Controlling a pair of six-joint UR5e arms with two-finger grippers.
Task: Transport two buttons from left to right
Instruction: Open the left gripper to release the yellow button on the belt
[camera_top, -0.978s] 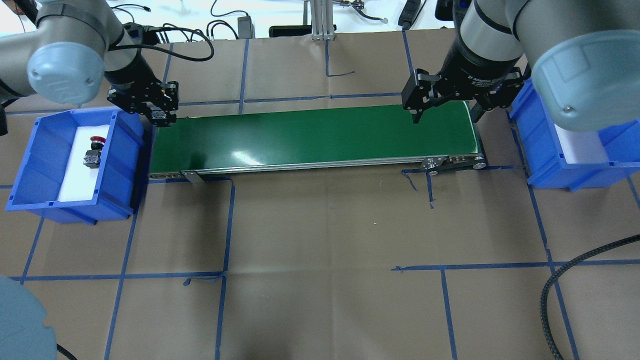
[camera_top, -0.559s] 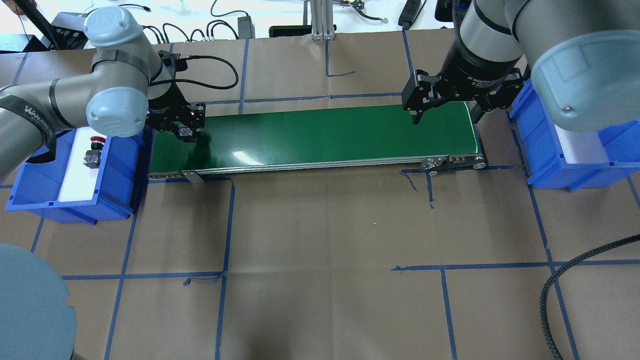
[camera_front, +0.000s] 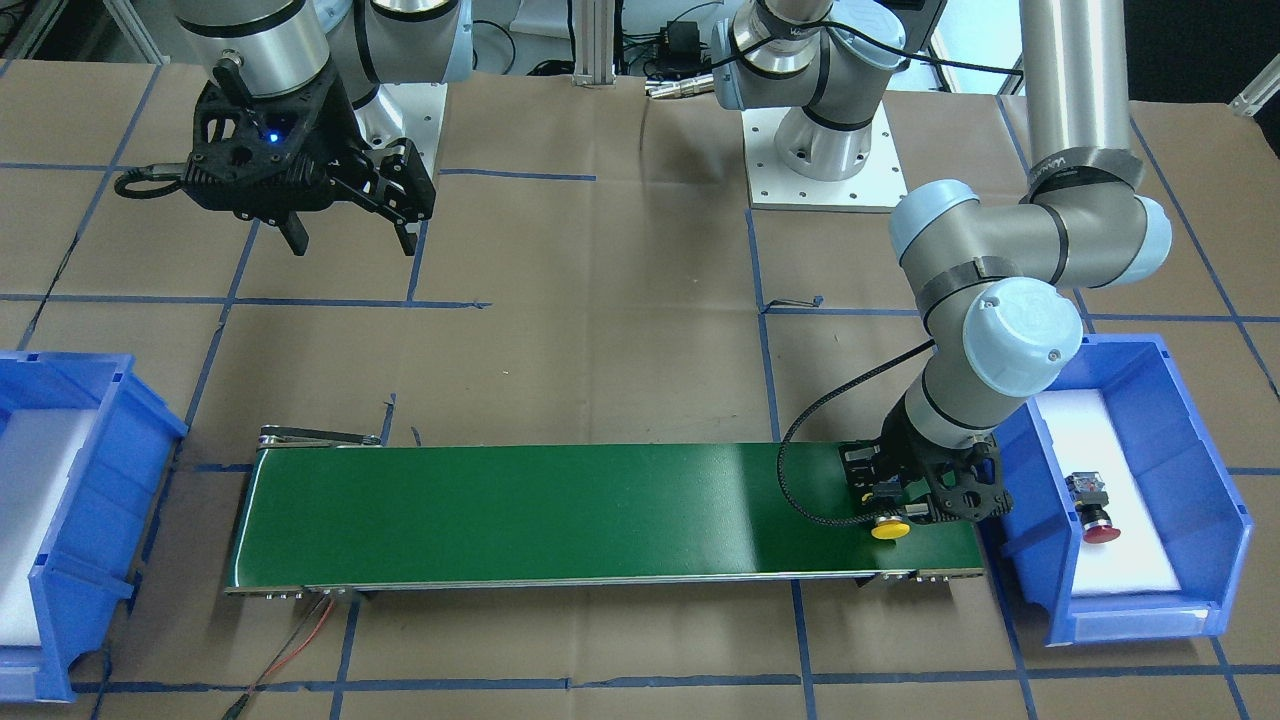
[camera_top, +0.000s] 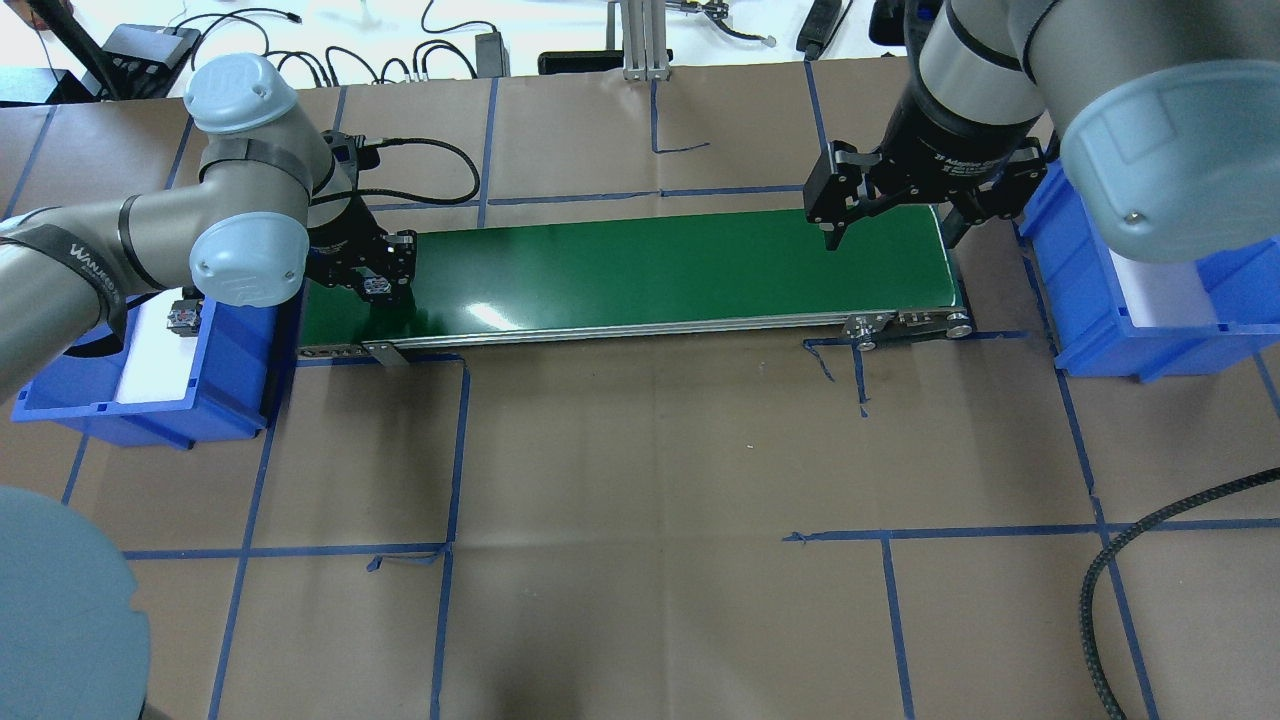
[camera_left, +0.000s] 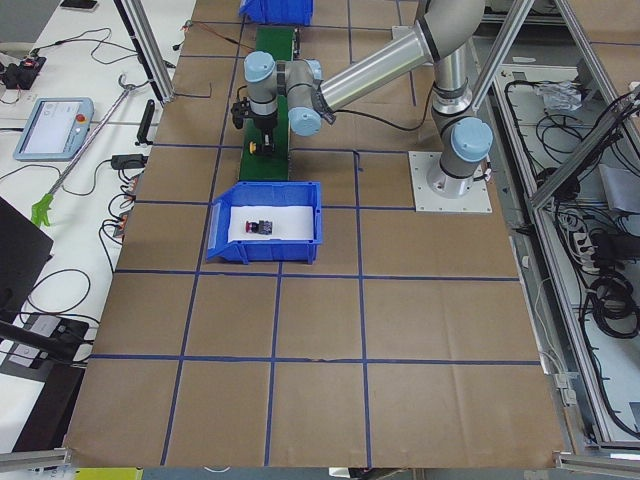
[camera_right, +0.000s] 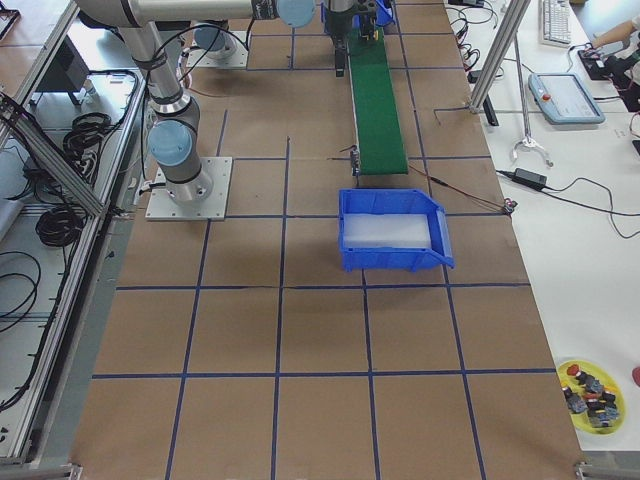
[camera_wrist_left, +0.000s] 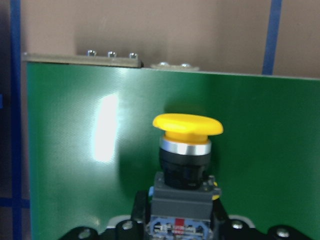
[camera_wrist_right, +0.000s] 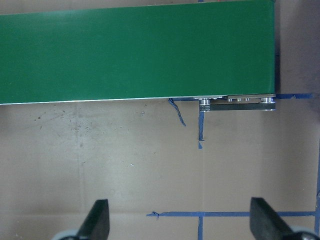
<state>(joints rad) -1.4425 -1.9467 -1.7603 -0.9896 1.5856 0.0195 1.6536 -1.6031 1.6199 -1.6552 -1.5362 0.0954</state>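
My left gripper (camera_top: 375, 285) is shut on the yellow-capped button (camera_front: 890, 530) and holds it low over the left end of the green conveyor belt (camera_top: 650, 265). In the left wrist view the button (camera_wrist_left: 187, 131) hangs over the belt, cap pointing away from the fingers. I cannot tell whether it touches the belt. The red-capped button (camera_front: 1095, 510) lies on white foam in the left blue bin (camera_front: 1205, 480). In the overhead view my arm hides its cap. My right gripper (camera_top: 888, 238) is open and empty above the belt's right end.
The right blue bin (camera_top: 1100, 330) with white foam stands just past the belt's right end. A black braided cable (camera_top: 1130, 560) hangs from the right arm above the table. A grey arm joint (camera_top: 50, 610) covers the overhead view's lower left corner.
My left arm has come down over the belt's left end with the yellow button. The right arm has not moved.
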